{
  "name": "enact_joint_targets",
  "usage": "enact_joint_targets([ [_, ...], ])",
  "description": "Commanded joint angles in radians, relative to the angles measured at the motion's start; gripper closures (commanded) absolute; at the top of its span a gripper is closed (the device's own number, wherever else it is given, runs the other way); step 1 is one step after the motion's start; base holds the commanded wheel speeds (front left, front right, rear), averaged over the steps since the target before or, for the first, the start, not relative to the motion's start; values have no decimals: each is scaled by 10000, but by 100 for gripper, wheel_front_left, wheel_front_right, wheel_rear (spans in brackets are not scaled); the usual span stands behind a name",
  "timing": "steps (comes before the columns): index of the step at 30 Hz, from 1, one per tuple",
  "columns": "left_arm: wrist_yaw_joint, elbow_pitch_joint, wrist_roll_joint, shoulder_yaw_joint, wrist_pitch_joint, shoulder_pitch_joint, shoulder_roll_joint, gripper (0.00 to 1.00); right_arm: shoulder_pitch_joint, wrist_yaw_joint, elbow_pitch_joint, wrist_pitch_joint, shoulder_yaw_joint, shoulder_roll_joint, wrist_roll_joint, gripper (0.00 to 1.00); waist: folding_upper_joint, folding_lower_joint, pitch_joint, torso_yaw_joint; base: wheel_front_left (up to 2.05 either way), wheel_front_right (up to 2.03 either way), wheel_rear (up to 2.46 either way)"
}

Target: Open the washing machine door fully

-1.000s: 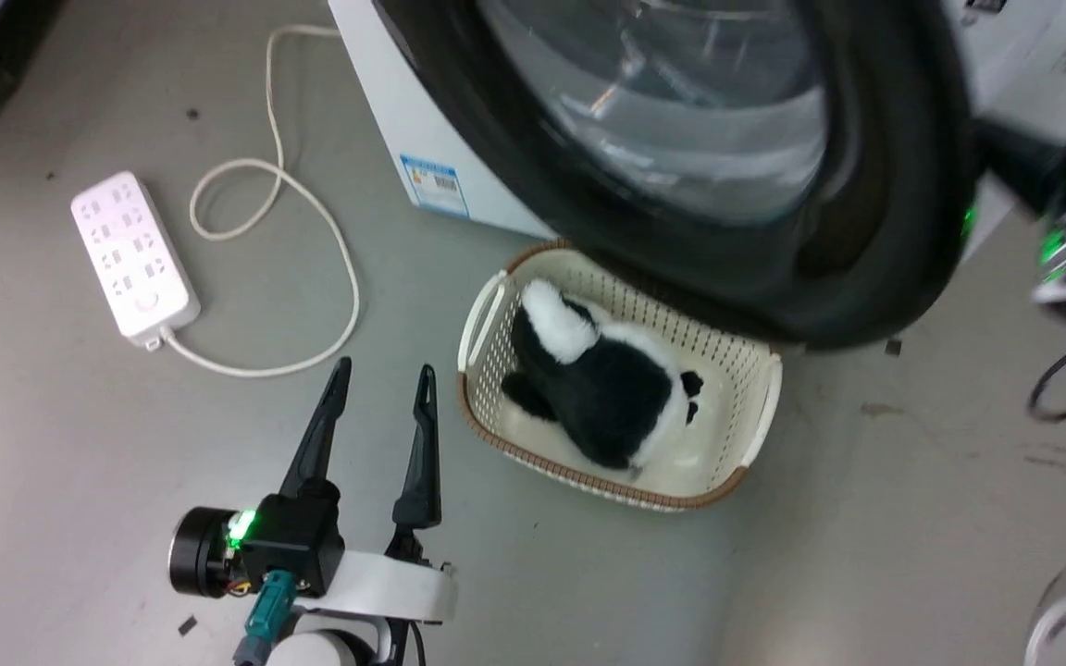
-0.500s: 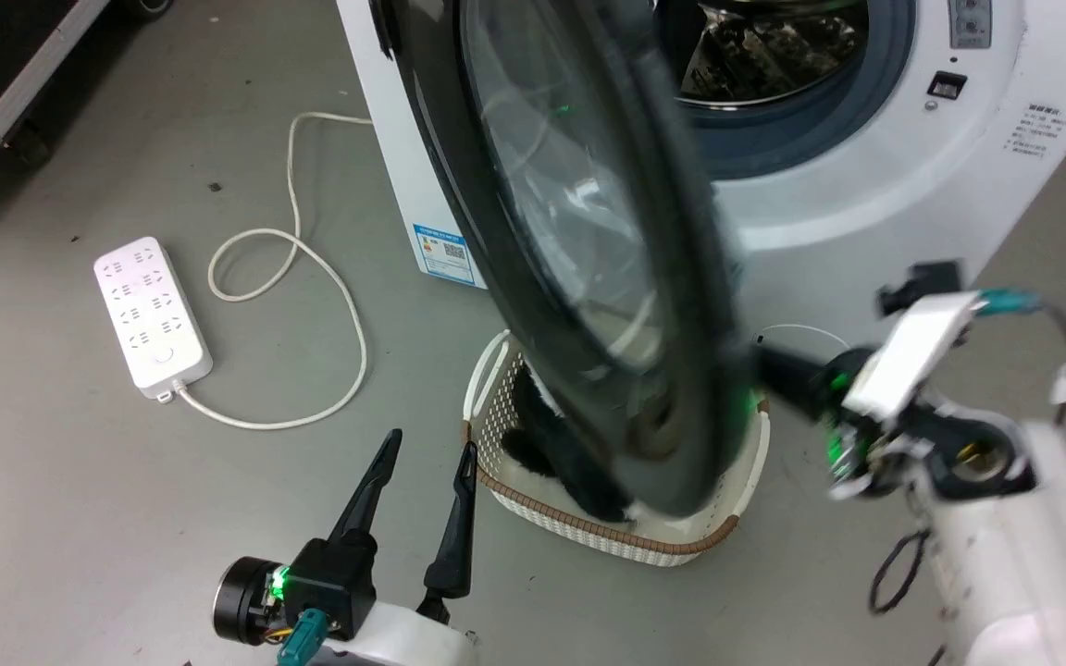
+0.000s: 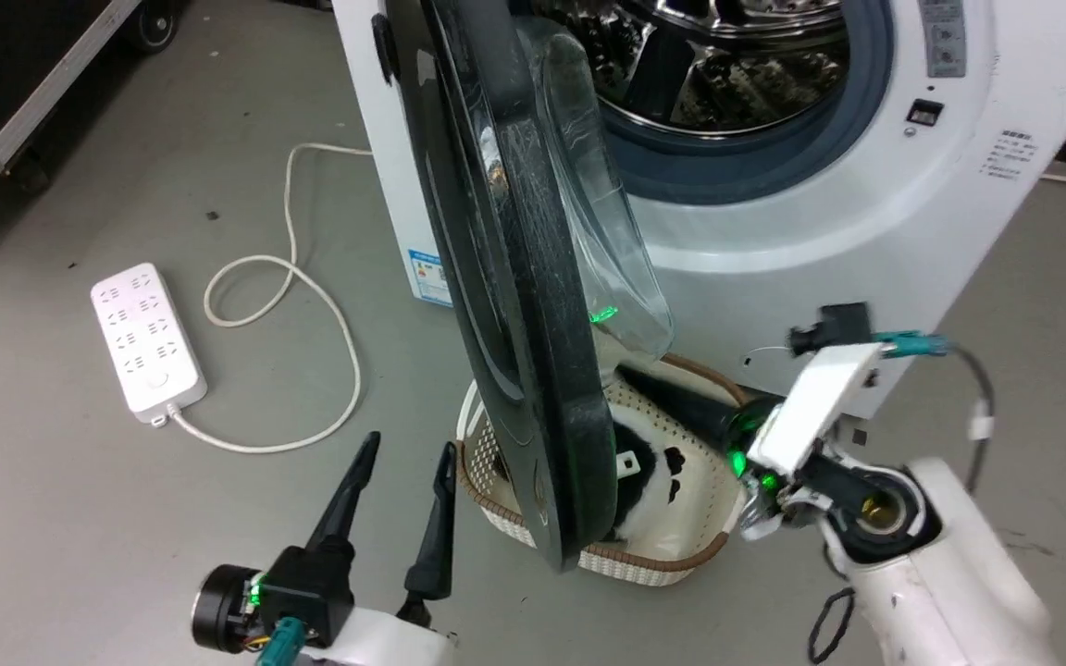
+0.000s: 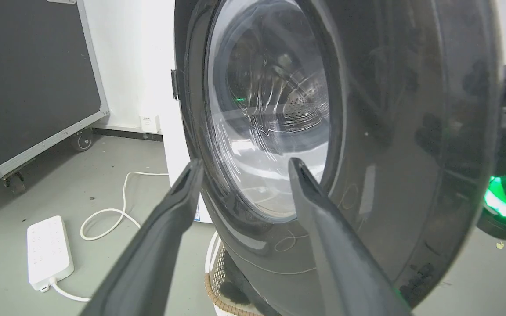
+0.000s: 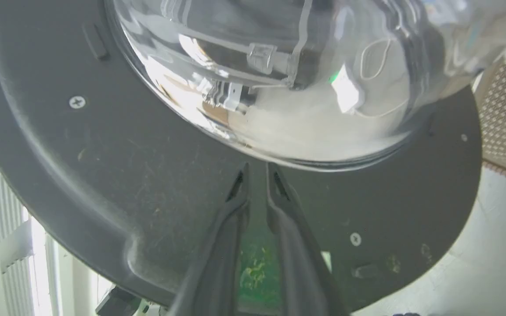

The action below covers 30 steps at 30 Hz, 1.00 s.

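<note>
Nearest us, our left gripper hung above the floor, jaws wide and empty. Our right gripper, jaws narrowly parted on nothing, pointed at the inner rim of the washing machine door, which stood swung out edge-on from the drum beyond.

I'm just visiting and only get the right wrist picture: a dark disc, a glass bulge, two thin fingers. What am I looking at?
Observer: The inner side of the washing machine door. In the head view it stands out from the machine, with the steel drum bare behind it.
Operator: Where's the other claw?
Observer: The left claw is open on the door's outer side, holding nothing.
Operator: Anything else out there?
Observer: A white power strip lies on the floor, on the robot's left of the machine.
</note>
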Motion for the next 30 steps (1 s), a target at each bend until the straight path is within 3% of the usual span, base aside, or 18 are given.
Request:
enact_joint_targets([
  [1,-4,-63,-21,49,-55,139,22,0,27,10,-59,-212,-111,-77,-196,0,0,0,-66,-83,0,0,0],
  [7,-32,-266,-195,330,-55,81,22,0,209,10,-1306,-2676,-670,-1297,-2818,0,0,0,-357,-508,0,0,0],
  [14,-91,-341,-275,856,-55,160,22,0,1234,10,-2593,-6473,-890,-2725,-7830,0,0,0,-719,-1343,0,0,0],
  [18,-162,-371,-249,1174,-55,284,22,0,2099,10,-3147,-7511,-1520,-2621,-9820,0,0,0,-854,-1795,0,0,0],
  [22,-197,-437,-309,1485,-55,476,22,0,3220,10,-3888,-8000,-2074,-2116,-11229,0,0,0,-866,-2169,0,0,0],
  [30,-349,-349,-197,1696,-55,665,22,0,5292,10,-4666,-8333,-2521,-589,-12220,0,0,0,-822,-2387,0,0,0],
])
